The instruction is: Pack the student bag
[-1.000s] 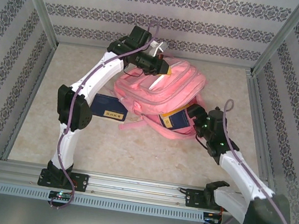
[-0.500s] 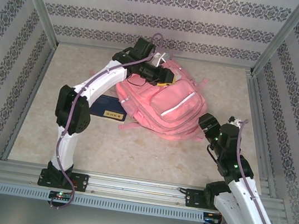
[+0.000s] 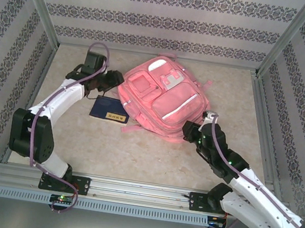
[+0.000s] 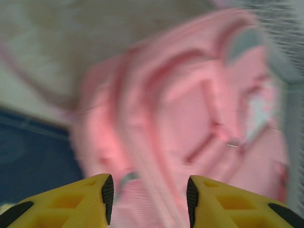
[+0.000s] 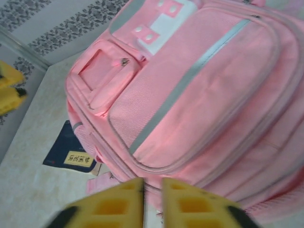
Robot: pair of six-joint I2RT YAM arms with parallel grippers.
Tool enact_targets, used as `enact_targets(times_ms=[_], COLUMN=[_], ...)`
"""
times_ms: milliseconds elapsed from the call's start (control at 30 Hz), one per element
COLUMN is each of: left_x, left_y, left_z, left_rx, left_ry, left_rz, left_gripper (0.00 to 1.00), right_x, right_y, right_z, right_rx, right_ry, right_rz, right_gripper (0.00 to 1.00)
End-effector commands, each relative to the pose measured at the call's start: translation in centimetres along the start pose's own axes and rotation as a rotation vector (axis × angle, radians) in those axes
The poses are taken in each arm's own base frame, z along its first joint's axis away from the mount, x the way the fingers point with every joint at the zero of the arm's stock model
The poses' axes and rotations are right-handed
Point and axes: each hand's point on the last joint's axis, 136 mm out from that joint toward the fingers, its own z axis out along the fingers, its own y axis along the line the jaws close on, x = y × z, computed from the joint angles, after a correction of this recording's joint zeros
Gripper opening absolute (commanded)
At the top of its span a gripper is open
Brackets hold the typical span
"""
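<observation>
The student bag (image 3: 167, 93) lies flat in the middle of the table, front pockets and white-grey buckle patch facing up. A dark blue book (image 3: 109, 109) with a yellow label lies on the table against the bag's left side. My left gripper (image 3: 117, 79) hovers just left of the bag, above the book. Its jaws (image 4: 147, 199) stand open with nothing between them; the bag (image 4: 199, 109) and the book (image 4: 28, 161) are blurred beyond. My right gripper (image 3: 188, 128) sits at the bag's near right edge. Its fingers (image 5: 152, 202) are shut, empty, just short of the bag (image 5: 204, 95).
A pink strap (image 3: 133, 127) trails onto the table at the bag's near left. Patterned walls and metal posts (image 3: 36, 5) close in three sides, and a rail (image 3: 141, 191) runs along the near edge. Bare table lies in front of the bag.
The left arm let go of the bag's top and swung back left. The bag dropped flat and shut over the book at its mouth. The right gripper drew back and shut.
</observation>
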Motion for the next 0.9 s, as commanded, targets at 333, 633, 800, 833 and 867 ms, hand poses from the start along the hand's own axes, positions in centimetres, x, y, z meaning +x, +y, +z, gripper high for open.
enact_targets(times_ms=[333, 633, 800, 833, 867], left_x=[5.7, 11.2, 14.7, 15.3, 15.7], left_y=[10.5, 15.0, 18.0, 18.8, 19.3], left_z=[6.8, 4.4, 1.4, 0.4, -0.4], left_rx=[-0.300, -0.507, -0.618, -0.653, -0.674], left_ry=[0.058, 0.102, 0.170, 0.180, 0.183], left_rz=[-0.332, -0.334, -0.357, -0.349, -0.340], left_gripper=[0.45, 0.43, 0.41, 0.40, 0.40], right_x=[0.5, 1.9, 3.0, 3.2, 3.3], right_y=[3.4, 4.1, 5.5, 5.9, 6.2], right_z=[0.6, 1.5, 2.8, 3.0, 3.2], right_rx=[-0.110, -0.128, -0.172, -0.187, -0.196], right_ry=[-0.038, 0.041, 0.112, 0.122, 0.130], right_rz=[-0.068, -0.101, -0.088, -0.084, -0.088], right_gripper=[0.00, 0.01, 0.02, 0.02, 0.02])
